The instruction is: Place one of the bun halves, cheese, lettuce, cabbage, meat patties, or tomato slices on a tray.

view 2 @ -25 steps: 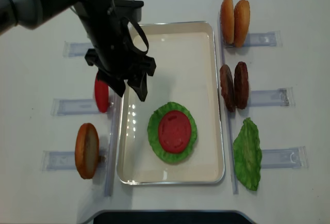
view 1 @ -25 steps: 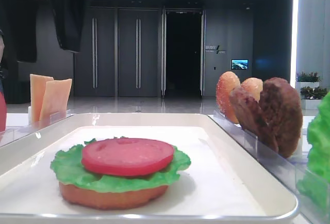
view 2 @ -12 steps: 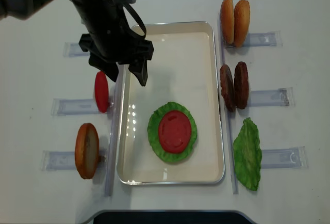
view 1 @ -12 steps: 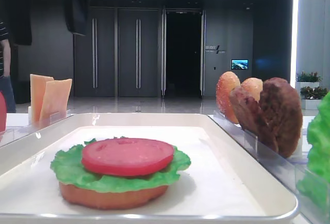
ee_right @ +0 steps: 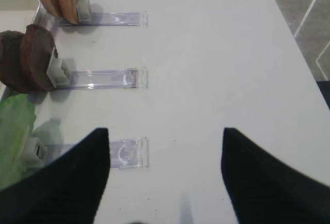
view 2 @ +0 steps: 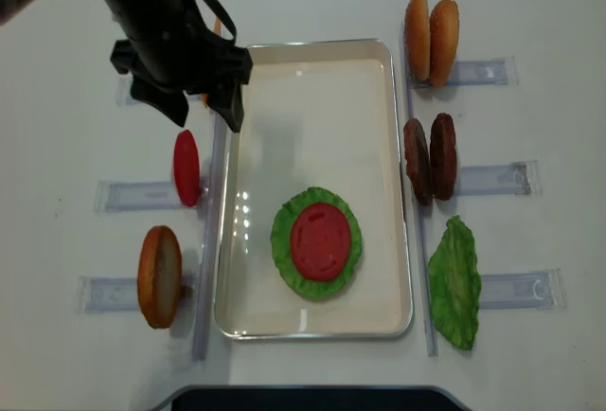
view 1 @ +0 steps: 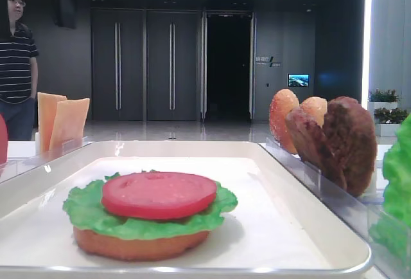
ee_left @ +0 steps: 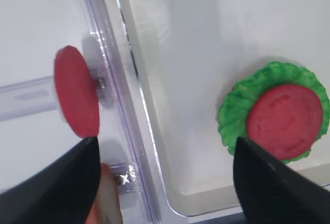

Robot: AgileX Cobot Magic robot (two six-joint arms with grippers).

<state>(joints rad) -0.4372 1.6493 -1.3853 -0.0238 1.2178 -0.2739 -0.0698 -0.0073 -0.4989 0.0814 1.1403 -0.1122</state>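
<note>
Tomato slice (view 2: 321, 241) flat on lettuce (view 2: 316, 242) over a bun half (view 1: 131, 245), stacked at the near end of the tray (view 2: 322, 51). Second slice (view 2: 187, 168) upright in a holder (view 2: 142, 194) left of the tray, bun (view 2: 159, 276) nearer still. Right of the tray: leaf (view 2: 455, 283), patties (view 2: 430, 158), buns (view 2: 431, 39) farthest. Left gripper (view 2: 194, 113) above the tray's far-left rim, jaws spread wide, nothing between them. Right gripper (ee_right: 165, 177) over bare table (ee_right: 216, 53), jaws apart, empty. Cheese (view 1: 61, 121) upright at far left.
</note>
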